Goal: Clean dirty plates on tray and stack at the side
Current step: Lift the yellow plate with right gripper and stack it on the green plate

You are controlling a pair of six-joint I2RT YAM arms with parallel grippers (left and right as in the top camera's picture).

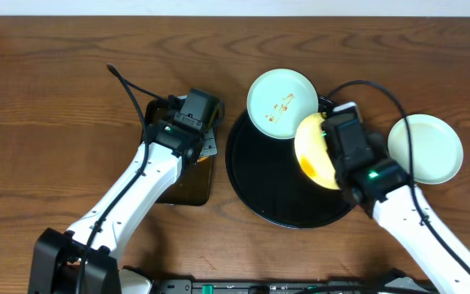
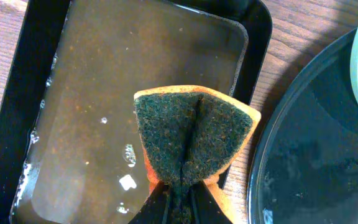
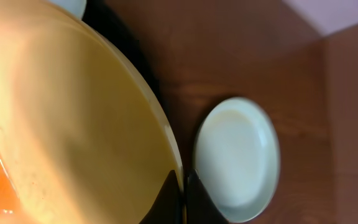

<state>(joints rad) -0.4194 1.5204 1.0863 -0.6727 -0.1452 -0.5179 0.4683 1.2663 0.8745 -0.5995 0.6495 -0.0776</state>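
Note:
The round black tray (image 1: 261, 181) lies at centre. A mint-blue plate (image 1: 281, 104) with orange-brown smears rests on its far rim. My right gripper (image 1: 339, 157) is shut on the rim of the pale yellow plate (image 1: 312, 150), which has an orange smear and is held tilted over the tray's right side; it fills the left half of the right wrist view (image 3: 61, 124), pinched at my fingertips (image 3: 184, 186). A clean mint-blue plate (image 1: 425, 148) lies on the table to the right and also shows in the right wrist view (image 3: 238, 158). My left gripper (image 2: 180, 205) is shut on a green-and-orange sponge (image 2: 191, 137).
A small rectangular dark tray (image 2: 104, 93) holding murky water lies left of the round tray, under the sponge. The round tray's rim (image 2: 272, 155) is just right of the sponge. Bare wooden table (image 1: 55, 98) surrounds everything.

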